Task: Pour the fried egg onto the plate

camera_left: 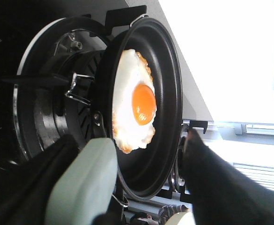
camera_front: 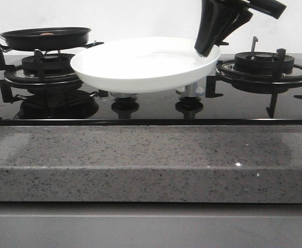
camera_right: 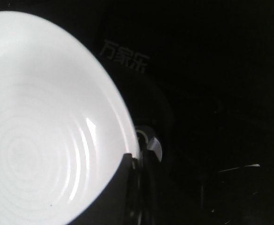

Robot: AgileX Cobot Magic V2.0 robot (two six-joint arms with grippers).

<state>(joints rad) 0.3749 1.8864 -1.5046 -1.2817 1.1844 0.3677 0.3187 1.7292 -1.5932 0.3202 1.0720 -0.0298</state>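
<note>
Plate (camera_front: 140, 67) held by right fingers (camera_front: 208, 46); fried egg (camera_left: 134, 108) in pan (camera_left: 167, 140).

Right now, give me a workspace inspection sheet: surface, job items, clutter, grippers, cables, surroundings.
Surface: glossy black hob behind a grey speckled counter edge.
Job items: fried egg in the black frying pan, resting on the left burner; plate lifted, nothing in it.
Clutter: nothing seen.
Grippers: left gripper around the pale pan handle; right gripper clamps the plate's rim.
Cables: nothing seen.
Surroundings: right burner bare; plain white wall.
</note>
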